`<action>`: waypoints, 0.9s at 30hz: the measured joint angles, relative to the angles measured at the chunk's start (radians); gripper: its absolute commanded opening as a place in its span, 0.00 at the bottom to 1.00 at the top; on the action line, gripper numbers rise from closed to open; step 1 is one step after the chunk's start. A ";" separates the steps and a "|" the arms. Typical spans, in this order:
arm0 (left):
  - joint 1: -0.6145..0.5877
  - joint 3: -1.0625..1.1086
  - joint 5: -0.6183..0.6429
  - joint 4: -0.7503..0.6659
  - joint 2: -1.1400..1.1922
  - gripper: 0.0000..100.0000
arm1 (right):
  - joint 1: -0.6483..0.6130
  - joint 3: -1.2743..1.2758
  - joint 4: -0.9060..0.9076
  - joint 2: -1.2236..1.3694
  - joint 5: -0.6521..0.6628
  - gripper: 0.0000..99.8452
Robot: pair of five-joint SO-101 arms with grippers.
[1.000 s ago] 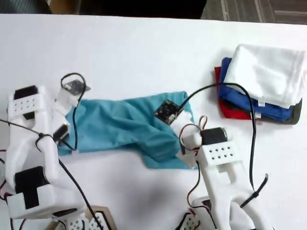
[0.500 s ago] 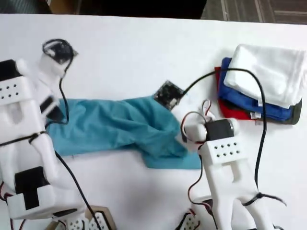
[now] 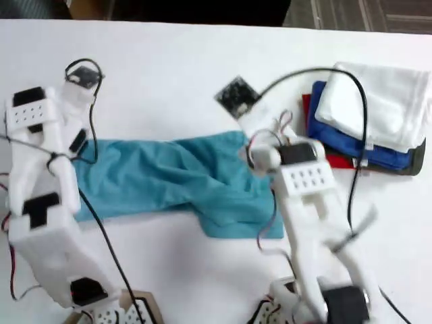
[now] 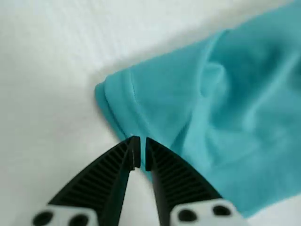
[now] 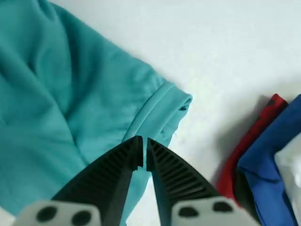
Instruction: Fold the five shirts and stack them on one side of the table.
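Teal shirt (image 3: 169, 179) is lying stretched out sideways across the middle of the table (image 3: 182, 74), rumpled and not folded yet, with a flap sticking out toward the near edge on its right half. Left gripper (image 4: 139, 153) sits right over the shirt's left end, tips above the hemmed edge there. Its jaws are pretty much closed, just a thin slit between them, and I can't see any cloth pinched in that slit. Right gripper (image 5: 142, 153) is the same deal at the other end: tips over a hemmed cuff, jaws nearly together, nothing visibly caught between them. The cloth under both looks like it's lying flat on the table. Over on the right side of the table is the pile of folded shirts: white shirt (image 3: 374, 104) on top, blue shirt (image 3: 337, 138) under it, red shirt (image 3: 332, 160) below that, and something dark (image 3: 416, 159) peeking out at the pile's near right corner. The pile is near the teal shirt's right end but not touching it.
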 measured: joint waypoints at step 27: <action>-0.126 -0.620 0.063 0.322 0.508 0.02 | 0.072 -0.867 0.181 0.987 -0.012 0.02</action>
